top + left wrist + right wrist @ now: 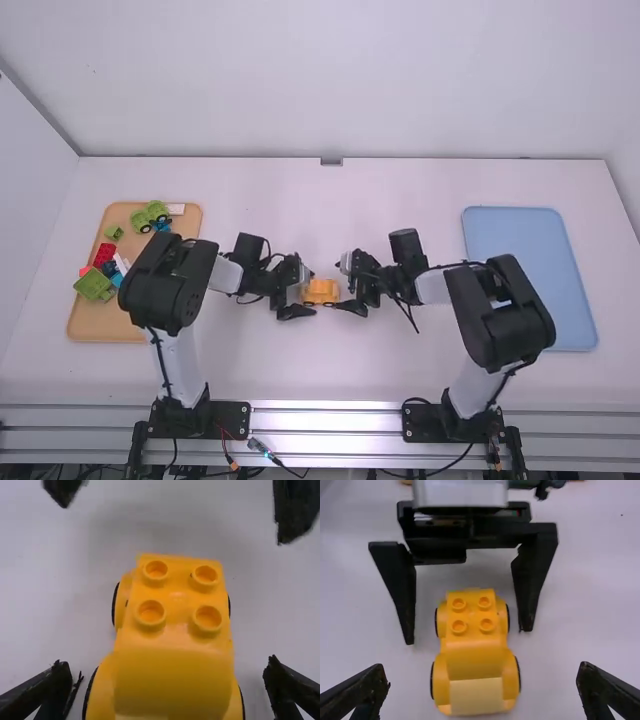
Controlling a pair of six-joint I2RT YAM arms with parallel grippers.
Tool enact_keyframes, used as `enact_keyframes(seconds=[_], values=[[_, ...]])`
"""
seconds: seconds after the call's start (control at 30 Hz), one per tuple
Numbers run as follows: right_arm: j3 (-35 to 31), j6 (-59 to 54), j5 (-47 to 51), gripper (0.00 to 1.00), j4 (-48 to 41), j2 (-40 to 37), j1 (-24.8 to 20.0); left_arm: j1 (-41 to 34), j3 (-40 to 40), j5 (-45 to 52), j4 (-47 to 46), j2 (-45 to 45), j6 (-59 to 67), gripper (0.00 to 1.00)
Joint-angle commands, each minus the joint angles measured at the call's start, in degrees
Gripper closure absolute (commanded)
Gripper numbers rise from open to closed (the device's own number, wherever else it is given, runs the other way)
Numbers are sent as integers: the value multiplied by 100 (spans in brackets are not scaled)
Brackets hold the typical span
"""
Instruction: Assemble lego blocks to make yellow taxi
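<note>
**Flanking the yellow car (320, 291)**

Left gripper (168, 672) and right gripper (484, 674), both open, face each other across the car, just below the centre of the high view. A tan tray (96, 325) with loose blocks (104, 255) lies far left. Uneven closing could roll the car; simultaneous approach could cause collision.

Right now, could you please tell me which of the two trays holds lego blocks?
The tan tray at the left, bearing the red block; the other tray, at the right, is light blue.
</note>
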Motion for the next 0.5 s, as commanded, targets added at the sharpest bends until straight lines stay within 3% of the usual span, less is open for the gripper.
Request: enact_keyframes(seconds=[0.0,0.23,0.47], values=[[-151,284,48,1,179,-160,63,28,146,-39,-319,-376,352,1],[-210,601,472,1,667,-15,356,44,389,-721,-1421,-1174,459,1],[291,592,227,1,697,831,503,243,402,-726,-2142,-1917,833,1]])
